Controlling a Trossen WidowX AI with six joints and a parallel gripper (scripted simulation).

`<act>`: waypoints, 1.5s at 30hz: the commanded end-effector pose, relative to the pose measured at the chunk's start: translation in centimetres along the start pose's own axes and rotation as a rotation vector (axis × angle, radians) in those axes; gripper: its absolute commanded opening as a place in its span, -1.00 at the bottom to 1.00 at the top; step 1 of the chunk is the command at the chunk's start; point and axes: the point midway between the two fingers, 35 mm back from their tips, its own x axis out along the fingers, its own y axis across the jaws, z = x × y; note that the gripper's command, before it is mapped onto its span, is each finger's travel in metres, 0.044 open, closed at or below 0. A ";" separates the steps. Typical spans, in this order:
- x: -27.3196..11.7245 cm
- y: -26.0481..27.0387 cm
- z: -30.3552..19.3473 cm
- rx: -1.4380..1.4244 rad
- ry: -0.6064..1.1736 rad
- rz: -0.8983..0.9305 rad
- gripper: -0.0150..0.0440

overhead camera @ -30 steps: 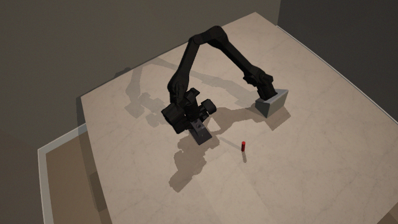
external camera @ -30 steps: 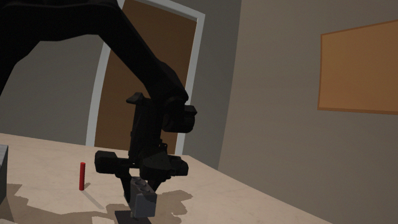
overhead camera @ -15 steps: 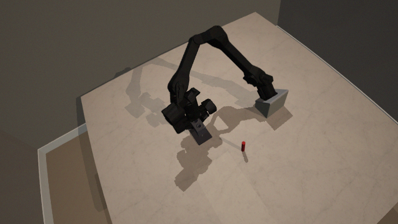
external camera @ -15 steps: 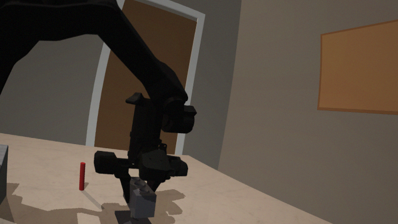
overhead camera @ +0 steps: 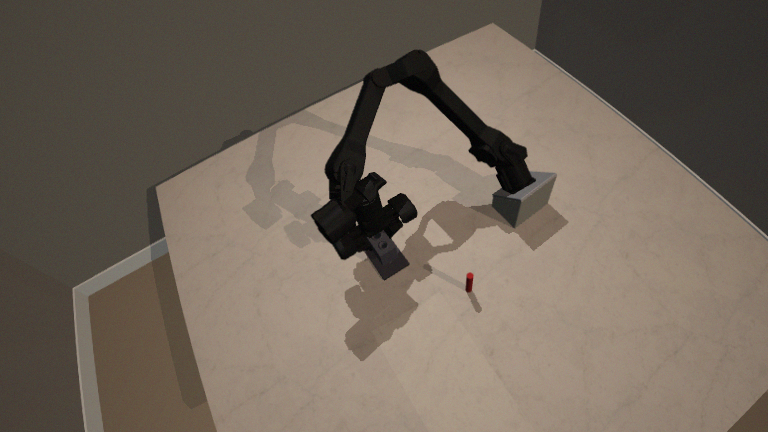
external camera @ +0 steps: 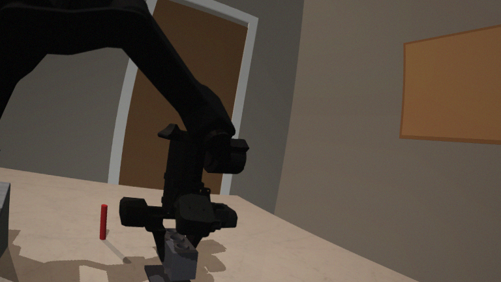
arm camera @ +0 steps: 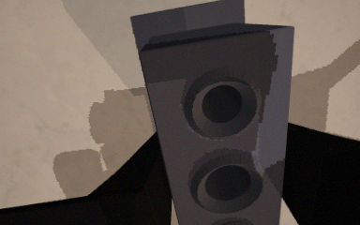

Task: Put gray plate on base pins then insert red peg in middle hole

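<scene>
"What stands behind the worktop [overhead camera: 594, 268] [external camera: 258, 234] [arm camera: 37, 94]?"

"A brown door [external camera: 192, 34] in a pale frame [external camera: 207, 1], set in a gray wall [external camera: 273, 53]."

"And on the other wall?"

"An orange board [external camera: 454, 87] with a darker rim, running out of the exterior view. From the top, I see a pale strip [overhead camera: 80, 342] edging brown floor [overhead camera: 130, 342]."

"The worktop itself?"

"Pinkish beige, faintly veined, with shadows across it."

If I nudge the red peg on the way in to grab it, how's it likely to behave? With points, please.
The red peg [overhead camera: 468, 282] [external camera: 103, 222] would probably topple easily, since it stands upright on a narrow end. Once down, its round sides suggest it would roll. It looks straight and smooth, so likely stiff, perhaps a little slippery.
</scene>
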 end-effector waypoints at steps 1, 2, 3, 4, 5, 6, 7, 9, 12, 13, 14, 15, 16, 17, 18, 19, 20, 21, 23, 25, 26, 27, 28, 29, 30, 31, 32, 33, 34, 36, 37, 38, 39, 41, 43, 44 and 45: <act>0.6 -0.2 0.0 -0.009 -0.007 -0.006 -0.49; 0.6 -0.2 0.0 -0.009 -0.007 -0.006 -0.49; 0.6 -0.2 0.0 -0.009 -0.007 -0.006 -0.49; 0.7 -0.2 0.0 -0.009 -0.007 -0.006 -0.49; 0.8 -0.2 0.0 -0.009 -0.007 -0.006 -0.49; 0.9 -0.2 0.0 -0.009 -0.007 -0.006 -0.49; 1.1 -0.2 0.0 -0.009 -0.007 -0.006 -0.49; 1.4 -0.2 0.0 -0.009 -0.007 -0.006 -0.49; 1.9 -0.2 0.1 -0.009 -0.008 -0.006 -0.49; 2.1 -0.2 0.1 -0.009 -0.008 -0.006 -0.49; 2.2 -0.2 0.1 -0.009 -0.008 -0.006 -0.49; 2.4 -0.2 0.1 -0.009 -0.008 -0.006 -0.49; 2.6 -0.2 0.1 -0.009 -0.008 -0.006 -0.49; 2.7 -0.2 0.1 -0.009 -0.008 -0.006 -0.49; 2.9 -0.2 0.1 -0.009 -0.008 -0.006 -0.49; 2.9 -0.2 0.1 -0.009 -0.008 -0.006 -0.49; 2.9 -0.2 0.1 -0.009 -0.008 -0.006 -0.49; 2.9 -0.2 0.1 -0.009 -0.008 -0.006 -0.49; 2.9 -0.2 0.1 -0.009 -0.008 -0.006 -0.49; 2.7 -0.1 0.1 -0.001 -0.002 -0.003 -0.49; 2.7 -0.1 0.1 -0.001 -0.002 -0.003 -0.49; 2.7 -0.1 0.1 -0.001 -0.002 -0.003 -0.49; 2.7 -0.1 0.1 -0.001 -0.002 -0.003 -0.49; 2.7 -0.1 0.1 -0.001 -0.002 -0.003 -0.49; 2.7 -0.1 0.1 -0.001 -0.002 -0.003 -0.49; 2.7 -0.1 0.1 -0.001 -0.002 -0.003 -0.49; 2.7 -0.1 0.1 -0.001 -0.002 -0.003 -0.40; 2.7 -0.1 0.1 -0.001 -0.002 -0.003 -0.31; 2.7 -0.1 0.1 -0.001 -0.002 -0.003 -0.22; 2.7 -0.1 0.1 -0.001 -0.002 -0.003 -0.05; 2.7 -0.1 0.1 -0.001 -0.002 -0.003 0.04; 2.7 -0.1 0.1 -0.001 -0.002 -0.003 0.13; 2.7 -0.1 0.1 -0.001 -0.002 -0.003 0.22; 2.7 -0.1 0.1 -0.001 -0.002 -0.003 0.40; 2.7 -0.1 0.1 -0.001 -0.002 -0.003 0.58; 2.7 -0.1 0.1 -0.001 -0.002 -0.003 0.67; 2.7 -0.1 0.1 -0.001 -0.002 -0.003 0.75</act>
